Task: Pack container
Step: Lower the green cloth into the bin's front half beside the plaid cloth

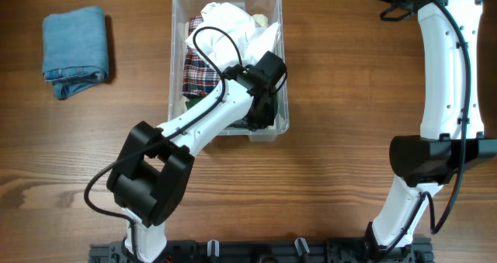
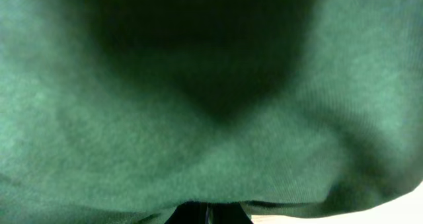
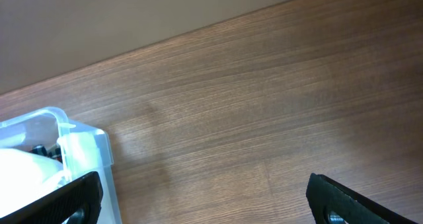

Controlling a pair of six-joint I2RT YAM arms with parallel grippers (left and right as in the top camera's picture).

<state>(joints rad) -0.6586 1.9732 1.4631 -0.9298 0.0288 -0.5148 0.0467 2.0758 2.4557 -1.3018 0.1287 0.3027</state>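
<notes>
The clear plastic container [image 1: 282,61] stands at the table's back middle, holding a white cloth [image 1: 233,21], a red plaid cloth [image 1: 200,73] and a dark green cloth [image 1: 262,122]. My left gripper [image 1: 266,100] reaches down into the container's near right part. In the left wrist view the green cloth [image 2: 211,98] fills the frame, and the two fingers [image 2: 207,214] sit close together under its edge. My right gripper [image 3: 215,204] is wide open and empty above bare table, right of the container's corner [image 3: 73,141].
A folded blue towel [image 1: 75,50] lies at the far left of the wooden table [image 1: 349,100]. The right arm [image 1: 446,77] stretches along the right side towards the back edge.
</notes>
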